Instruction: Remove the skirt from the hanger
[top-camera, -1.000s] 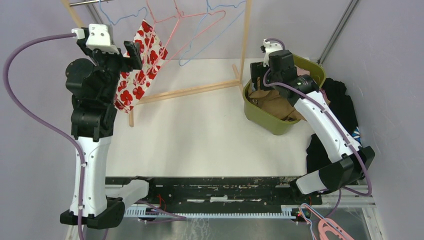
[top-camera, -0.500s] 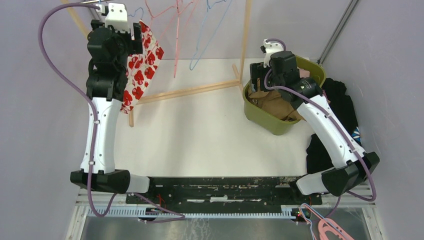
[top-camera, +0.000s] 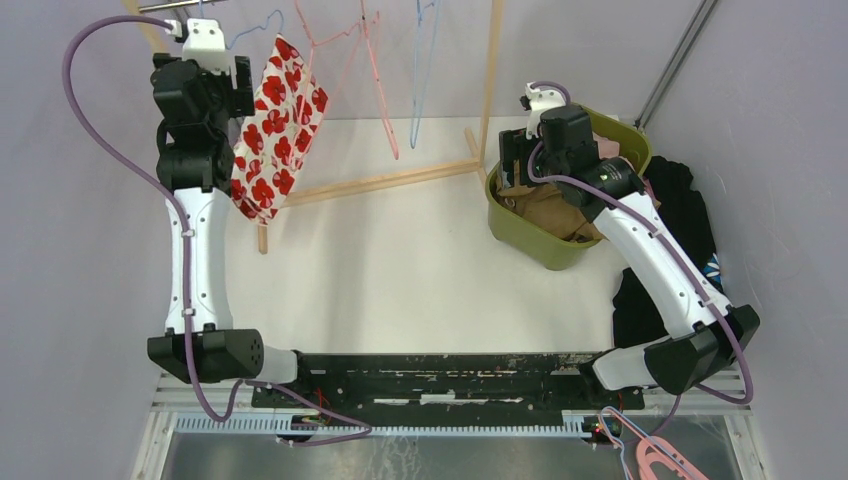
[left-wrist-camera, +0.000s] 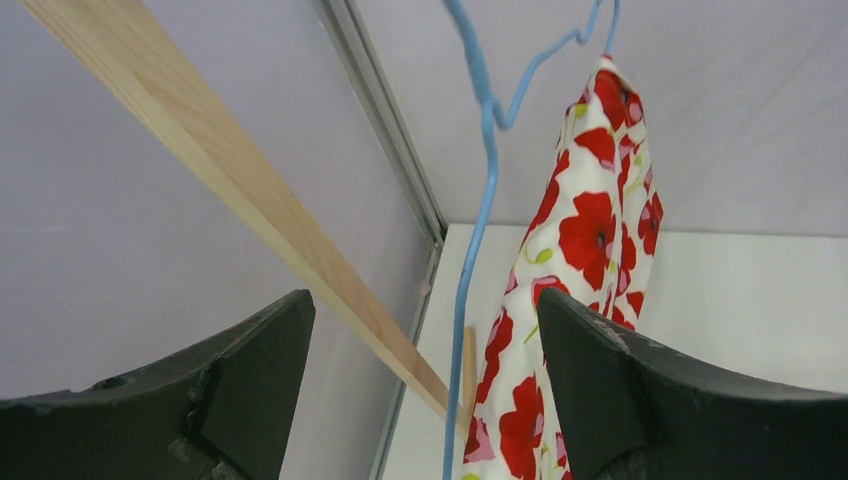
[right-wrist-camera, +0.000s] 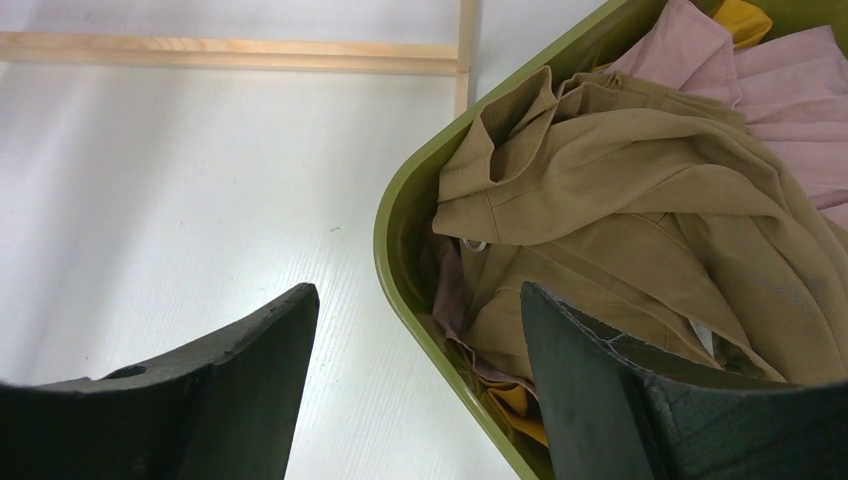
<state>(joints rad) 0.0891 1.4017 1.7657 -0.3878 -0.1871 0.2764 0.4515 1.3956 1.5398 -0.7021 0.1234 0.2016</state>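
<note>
1. The left pincer (left-wrist-camera: 420, 330) is raised high at the far left of the scene. Its jaws stand wide apart and grip nothing. Both of its black fingers (left-wrist-camera: 250, 380) are bare.
2. The skirt (left-wrist-camera: 590, 230), white cloth with a red poppy print, hangs ahead of the left pincer, toward its right finger. In the wrist view it is clear of both fingers. In the top view it is just beside the pincer's right side. Its top sits on the blue hanger (left-wrist-camera: 485, 150).
3. The blue hanger's wire runs down in line with the gap between the left pincer's jaws, just left of the skirt. It lies beyond the fingertips and is not clamped.
4. A wooden rack post (left-wrist-camera: 230, 190) slants ahead of the left pincer, on its left finger's side.
5. Pink hangers (top-camera: 378, 80) hang well to the right of the left pincer.
6. The white table (top-camera: 420, 260) lies below and between the two pincers.
7. The right pincer (right-wrist-camera: 415, 320) hovers with its jaws wide apart and holds nothing.
8. An olive-green bin (right-wrist-camera: 400, 230) sits directly below the right pincer, and its rim crosses the gap between the fingers. A tan garment (right-wrist-camera: 620, 200) lies inside it, toward the right finger. Pink cloth (right-wrist-camera: 790, 80) lies beyond the tan garment.
9. A black clothing heap (top-camera: 690, 210) lies to the right of the right pincer, beside the bin.
</note>
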